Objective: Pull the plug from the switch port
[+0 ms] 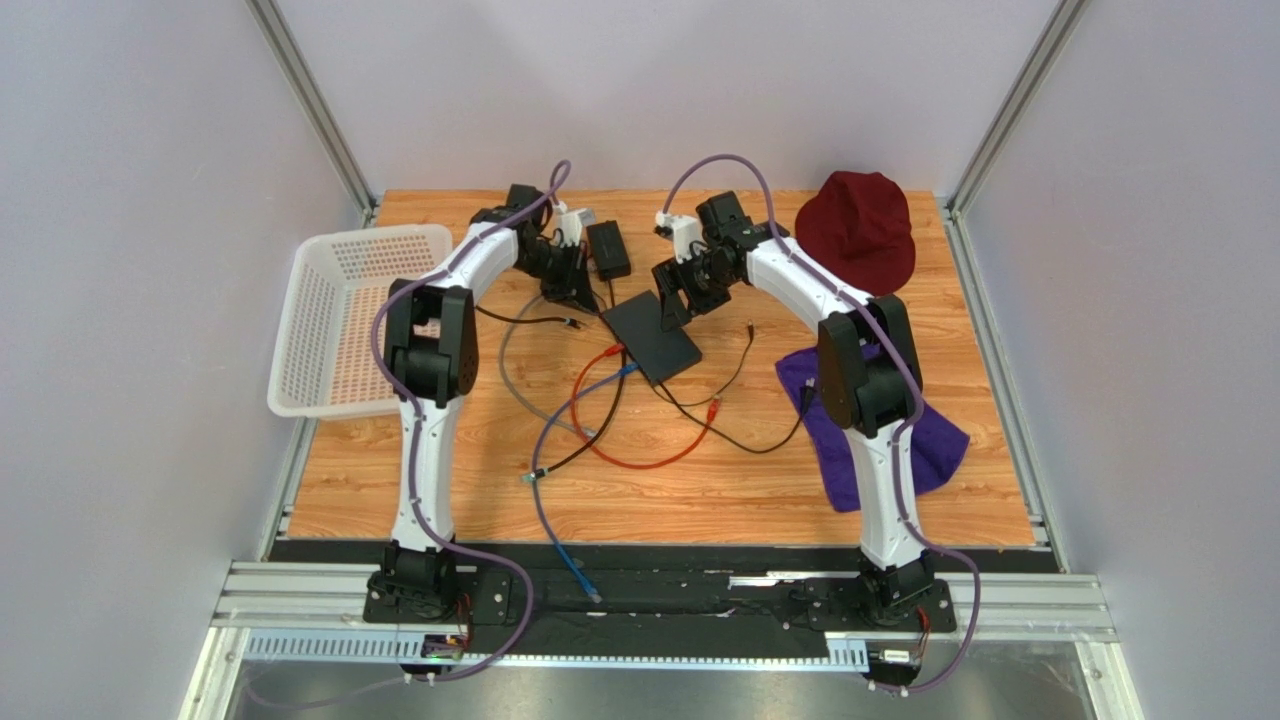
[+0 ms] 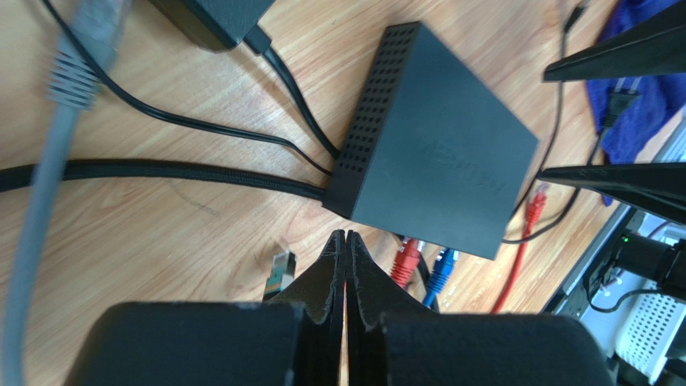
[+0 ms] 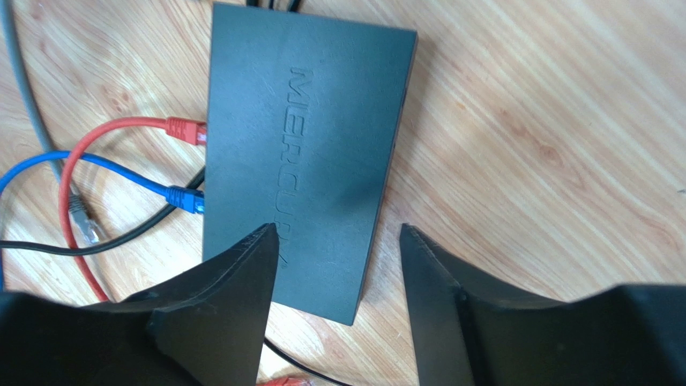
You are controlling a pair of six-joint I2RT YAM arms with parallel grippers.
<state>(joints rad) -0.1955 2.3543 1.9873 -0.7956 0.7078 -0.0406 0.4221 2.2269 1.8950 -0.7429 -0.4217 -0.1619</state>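
Both wrist views show the switch port (image 3: pixel 207 165) clearly: a red plug (image 3: pixel 187 129) and a blue plug (image 3: pixel 187 199) sit in one long edge of the switch (image 3: pixel 322 121) (overhead they are too small to make out), with the right gripper (image 3: pixel 336 233) spread open above it. The left wrist view shows the left gripper (image 2: pixel 346 241) pinched shut, empty, near those plugs.

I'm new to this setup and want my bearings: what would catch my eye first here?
The flat black switch box mid-table stands out, with a red plug and a blue plug seated along one edge. The right gripper hangs open over the box, while the left gripper is shut close beside it. Farther out, a dark red hat sits far right and a white basket on the left.
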